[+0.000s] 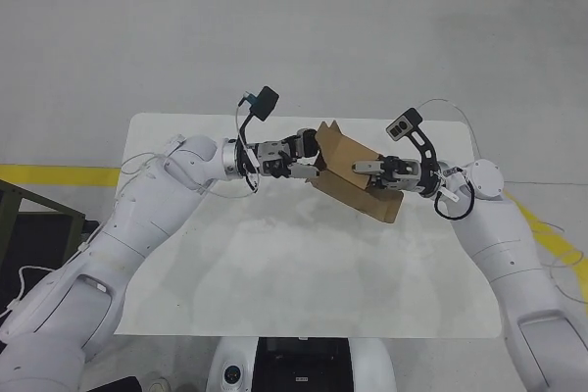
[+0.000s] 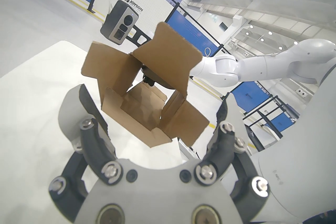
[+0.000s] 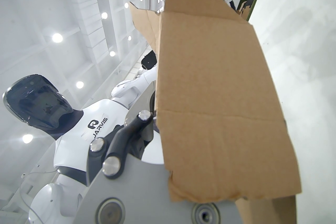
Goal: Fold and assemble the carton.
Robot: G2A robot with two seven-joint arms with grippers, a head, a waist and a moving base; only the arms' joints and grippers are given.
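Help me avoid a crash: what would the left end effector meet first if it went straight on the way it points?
Probably the carton: its open end, flaps spread, sits straight ahead of the open left end effector. How near is hard to judge, but nothing lies between.

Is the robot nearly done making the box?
Not yet, maybe halfway. Done: the carton is popped open into a box shape. In hand: the right gripper holds it up above the table, and the open left gripper faces its open end. Left: the flaps stick out unfolded, so that end looks like it needs closing.
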